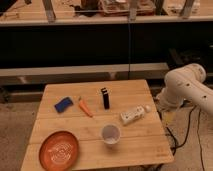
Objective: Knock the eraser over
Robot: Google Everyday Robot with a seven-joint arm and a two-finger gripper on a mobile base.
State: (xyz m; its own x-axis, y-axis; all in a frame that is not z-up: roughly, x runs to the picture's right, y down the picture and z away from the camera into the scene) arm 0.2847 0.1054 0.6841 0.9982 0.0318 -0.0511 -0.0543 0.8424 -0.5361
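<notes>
Pale wooden planks make up the table in front of you. It stands on a speckled floor, and a long dark shelf unit runs across the background.

Look to the middle of the top, slightly towards the far edge. The eraser stands upright there on one short end, touching nothing else. Just to its left the carrot lies at a slant, and left of that the blue pad lies flat. To the eraser's right and a little nearer you, the white bottle lies on its side with its cap pointing right. Nearer still, the cup sits upright, mouth up. The orange plate sits at the near left corner.

Off the table's right side you see the arm, white and bulky, bent beside the top and well apart from the eraser. The gripper is just past the table's right edge, but you cannot tell how its jaws stand.
</notes>
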